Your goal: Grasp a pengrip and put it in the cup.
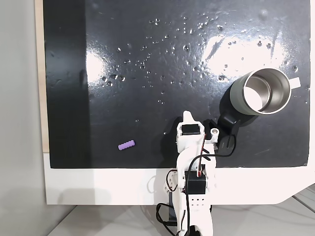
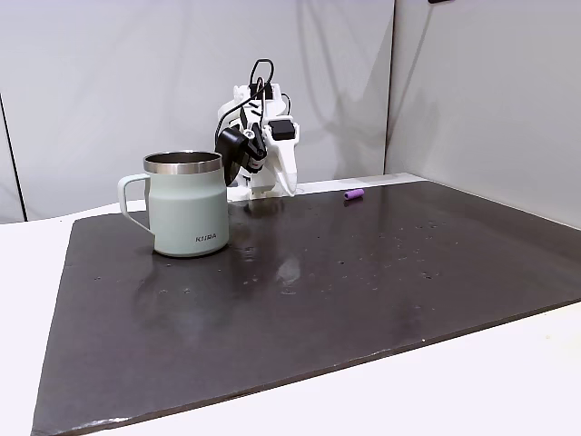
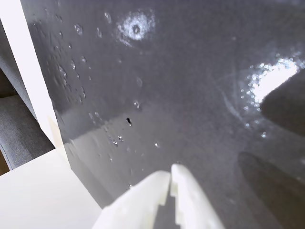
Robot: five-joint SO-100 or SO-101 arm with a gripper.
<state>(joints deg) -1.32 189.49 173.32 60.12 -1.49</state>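
The cup (image 1: 261, 92) stands at the right of the dark mat (image 1: 147, 64) in the fixed view from above, the empty gripper (image 3: 170, 177) has its jaws closed, and the pengrip (image 1: 126, 145), lying near the mat's bottom edge, looks light and soft: grip it across its ribbed middle.

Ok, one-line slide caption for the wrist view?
Shut, empty gripper poised over the wet black mat, near its white-bordered edge.

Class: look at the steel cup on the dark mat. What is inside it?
In the fixed view from above, the cup shows only its bare shiny inner wall and bottom. The pengrip lies outside on the mat. From the side, its wall hides the inside.
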